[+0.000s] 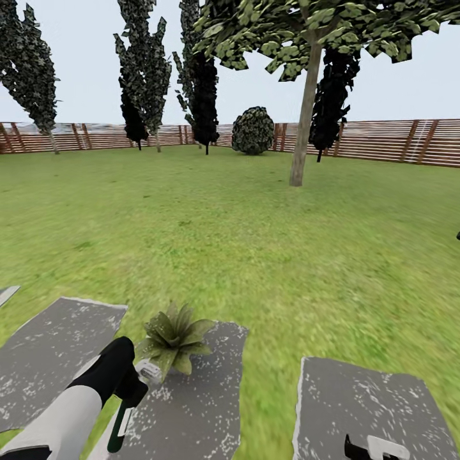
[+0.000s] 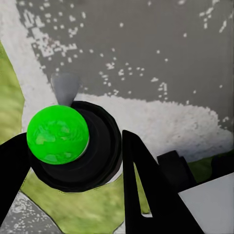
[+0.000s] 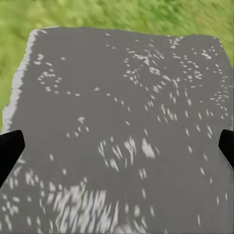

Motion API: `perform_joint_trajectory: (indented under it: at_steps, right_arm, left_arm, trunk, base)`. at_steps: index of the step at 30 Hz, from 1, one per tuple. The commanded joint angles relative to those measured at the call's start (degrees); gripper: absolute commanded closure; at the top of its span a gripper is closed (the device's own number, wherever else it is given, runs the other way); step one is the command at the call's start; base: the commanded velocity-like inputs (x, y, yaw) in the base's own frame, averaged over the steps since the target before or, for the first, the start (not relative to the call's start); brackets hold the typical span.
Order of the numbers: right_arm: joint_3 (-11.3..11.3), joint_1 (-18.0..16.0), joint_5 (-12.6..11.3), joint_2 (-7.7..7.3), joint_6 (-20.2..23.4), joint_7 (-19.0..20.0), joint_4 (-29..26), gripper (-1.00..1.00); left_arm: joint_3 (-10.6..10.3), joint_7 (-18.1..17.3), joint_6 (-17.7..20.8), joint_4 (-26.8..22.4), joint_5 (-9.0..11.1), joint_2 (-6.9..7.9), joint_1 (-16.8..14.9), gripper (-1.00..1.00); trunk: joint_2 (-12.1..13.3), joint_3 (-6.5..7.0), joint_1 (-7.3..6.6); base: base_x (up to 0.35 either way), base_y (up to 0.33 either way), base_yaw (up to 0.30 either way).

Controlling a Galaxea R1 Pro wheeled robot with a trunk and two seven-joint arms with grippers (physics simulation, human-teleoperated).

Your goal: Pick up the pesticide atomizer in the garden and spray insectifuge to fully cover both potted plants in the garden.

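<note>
The left gripper [image 1: 131, 390] is clamped on the pesticide atomizer [image 1: 124, 415], with the bottle's dark body hanging below the fingers and its pale grey trigger head [image 1: 149, 372] poking out just past them toward the plant. In the left wrist view the black fingers [image 2: 146, 185] sit on either side of the atomizer [image 2: 73, 146], seen end-on with a bright green round patch on it — the jaws are drawn in against the bottle, not spread.

Just ahead of this gripper, almost touching the trigger head, stands one potted plant [image 1: 174, 337], a low rosette of pointed green leaves at the far end of a grey stepping stone [image 1: 204, 396]. Another stone [image 1: 51, 351] lies to the gripper's left.

The right gripper [image 1: 374, 448] hangs low over a third stepping stone [image 1: 370, 396], well apart from the left one. Its two dark fingertips [image 3: 9, 151] show at opposite edges of the right wrist view, spread wide with nothing between them but the speckled stone [image 3: 122, 122].

Beyond both grippers the lawn [image 1: 223, 223] runs to a brown slatted fence [image 1: 383, 140], with a tree [image 1: 305, 115] and a rounded bush [image 1: 253, 130] — both far off.
</note>
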Motion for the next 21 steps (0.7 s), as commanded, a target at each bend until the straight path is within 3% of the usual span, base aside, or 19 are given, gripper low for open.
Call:
perform_joint_trajectory:
  at_steps: [1, 8, 15, 21]
  right_arm:
    - [-0.2, 0.0, 0.1, 0.0, -0.2, 0.0, 0.1, -1.0]
    - [-0.2, 0.0, 0.1, 0.07, -0.2, 0.0, 0.1, -1.0]
    - [-0.2, 0.0, 0.1, 0.25, -0.2, 0.0, 0.1, -1.0]
    - [-0.2, 0.0, 0.1, 0.26, -0.2, 0.0, 0.1, -1.0]
  left_arm:
    - [0.3, -0.5, 0.2, -0.1, -0.6, -0.05, 0.0, 1.0]
    - [0.0, -0.3, 0.2, 0.0, -0.7, 0.74, 0.0, 1.0]
    - [0.1, 3.0, 0.0, 0.7, -0.5, 1.87, 0.1, 1.0]
    - [0.2, 3.3, 0.1, 0.1, -0.4, 1.31, 0.1, 1.0]
  trunk:
    - [0.0, -0.06, 0.01]
    - [0.0, -0.06, 0.01]
    - [0.0, -0.06, 0.01]
    - [0.0, -0.06, 0.01]
  base:
    - [0.215, -0.201, 0.0]
    - [0.12, -0.252, 0.013]
    - [0.005, -0.276, 0.242]
    - [0.051, -0.27, 0.172]
